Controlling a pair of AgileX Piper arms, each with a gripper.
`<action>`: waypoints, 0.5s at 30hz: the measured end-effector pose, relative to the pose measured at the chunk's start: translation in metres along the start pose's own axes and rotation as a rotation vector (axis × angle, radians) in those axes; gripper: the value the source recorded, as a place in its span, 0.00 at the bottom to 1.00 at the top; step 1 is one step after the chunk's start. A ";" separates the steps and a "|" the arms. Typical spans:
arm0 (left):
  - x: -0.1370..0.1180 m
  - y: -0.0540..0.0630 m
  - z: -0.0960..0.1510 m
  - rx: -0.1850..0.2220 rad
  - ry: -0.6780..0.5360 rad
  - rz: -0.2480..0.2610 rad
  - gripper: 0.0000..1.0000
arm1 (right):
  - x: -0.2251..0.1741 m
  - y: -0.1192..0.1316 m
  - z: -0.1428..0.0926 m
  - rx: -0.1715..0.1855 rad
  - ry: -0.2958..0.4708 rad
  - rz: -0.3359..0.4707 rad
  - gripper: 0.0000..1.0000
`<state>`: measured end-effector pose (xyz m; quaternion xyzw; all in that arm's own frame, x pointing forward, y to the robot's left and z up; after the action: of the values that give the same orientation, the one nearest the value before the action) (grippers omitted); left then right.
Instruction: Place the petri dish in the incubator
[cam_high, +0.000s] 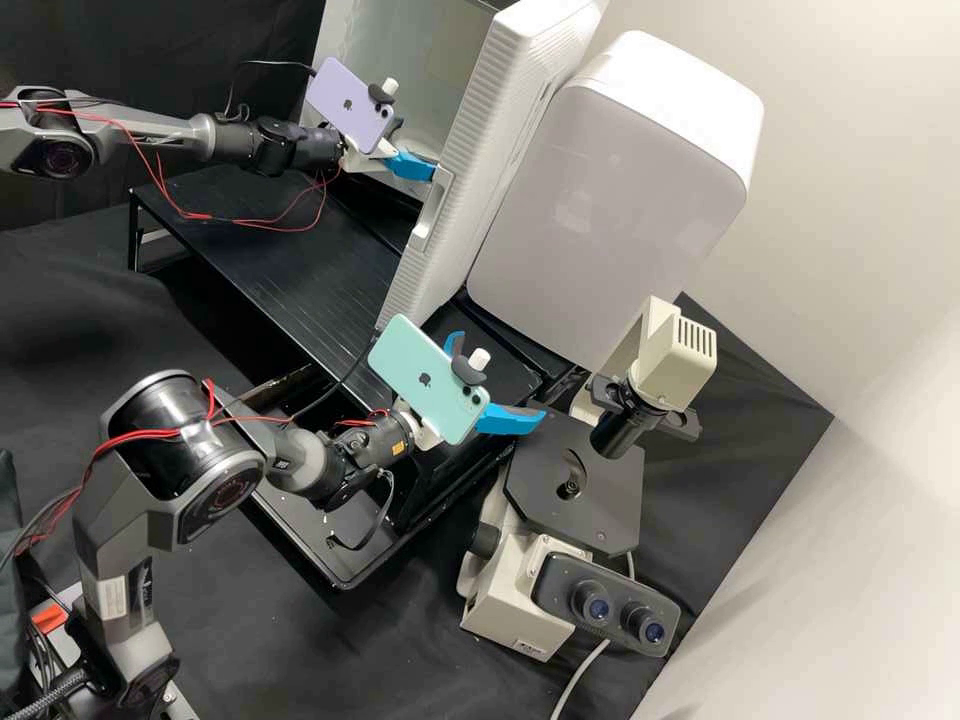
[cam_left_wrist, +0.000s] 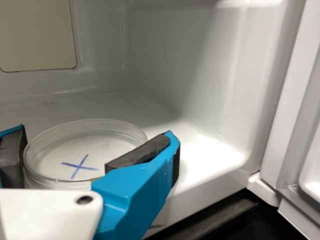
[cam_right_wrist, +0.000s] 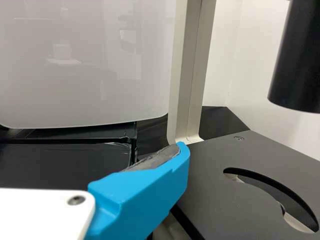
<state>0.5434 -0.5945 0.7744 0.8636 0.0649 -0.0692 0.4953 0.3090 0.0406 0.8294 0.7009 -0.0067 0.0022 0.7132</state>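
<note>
Left wrist view: left gripper (cam_left_wrist: 90, 141) pinching clear petri dish (cam_left_wrist: 82, 162) marked with blue X, dish resting on floor inside open white incubator (cam_left_wrist: 200, 75). Right gripper (cam_high: 515, 418) beside microscope (cam_high: 575, 500) on counter (cam_high: 300, 620), open.

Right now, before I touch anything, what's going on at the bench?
The left gripper is inside the open incubator, closed on the petri dish marked with a blue X. The dish sits low over the chamber floor; whether it rests on it is hard to tell. The right gripper is open and empty, beside the microscope stage in front of the incubator.
</note>
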 end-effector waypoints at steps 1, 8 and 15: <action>0.001 -0.001 -0.001 0.000 0.001 -0.002 1.00 | 0.000 0.000 0.000 0.000 0.000 0.000 1.00; 0.005 0.001 -0.007 0.005 -0.008 0.004 1.00 | 0.000 0.000 0.000 0.000 0.000 0.000 1.00; 0.007 0.001 -0.009 0.009 -0.014 0.005 1.00 | 0.000 0.000 0.000 0.000 0.000 0.000 1.00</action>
<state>0.5506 -0.5866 0.7785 0.8655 0.0590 -0.0741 0.4919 0.3090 0.0406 0.8294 0.7009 -0.0067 0.0022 0.7132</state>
